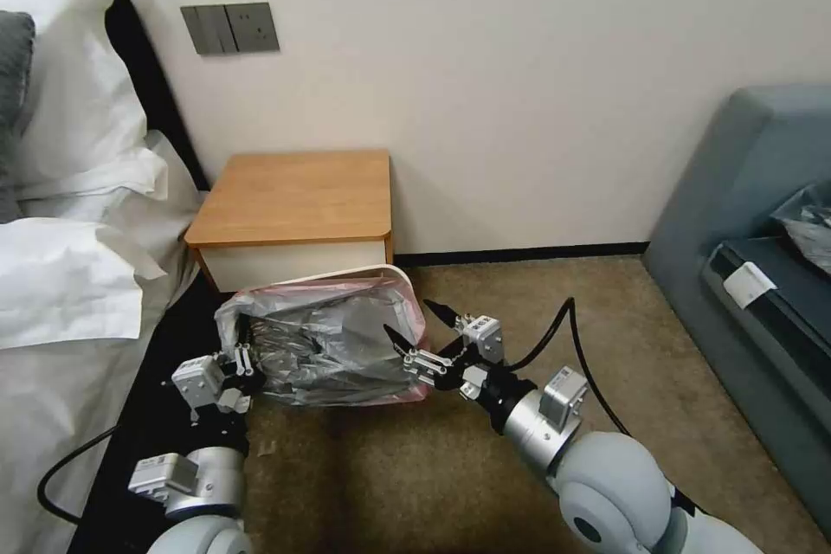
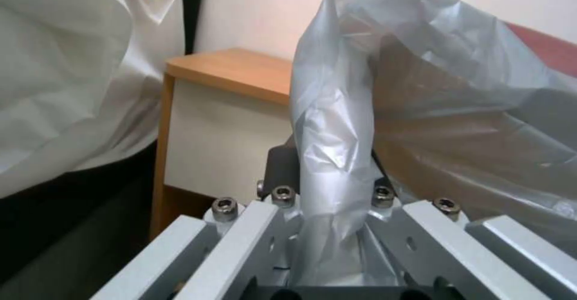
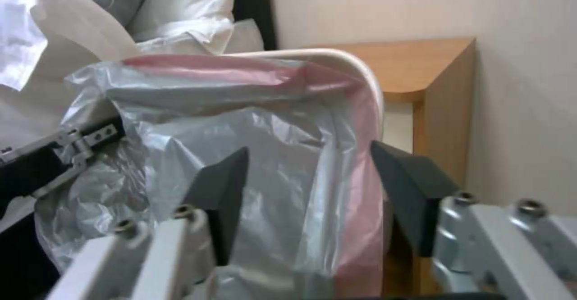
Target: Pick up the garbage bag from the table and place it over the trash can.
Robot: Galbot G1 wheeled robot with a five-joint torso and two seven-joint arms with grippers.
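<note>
The garbage bag [image 1: 333, 344] is spread over the mouth of the trash can [image 1: 381, 271], its pink edge running along the cream rim. The bin stands on the carpet in front of the table [image 1: 294, 195], whose top is bare. My left gripper [image 1: 241, 361] is at the bin's left side, shut on a bunched fold of the bag [image 2: 333, 124]. My right gripper [image 1: 414, 322] is open at the bin's right side. Its dark fingers [image 3: 222, 187] straddle the bag's pink edge [image 3: 360, 156] and the rim [image 3: 367, 79].
A bed with white linen [image 1: 69, 277] lies close on the left, against the table. A grey-blue sofa [image 1: 762, 277] stands on the right. Open carpet [image 1: 537, 312] stretches between bin and sofa. A black cable [image 1: 554, 325] trails from the right arm.
</note>
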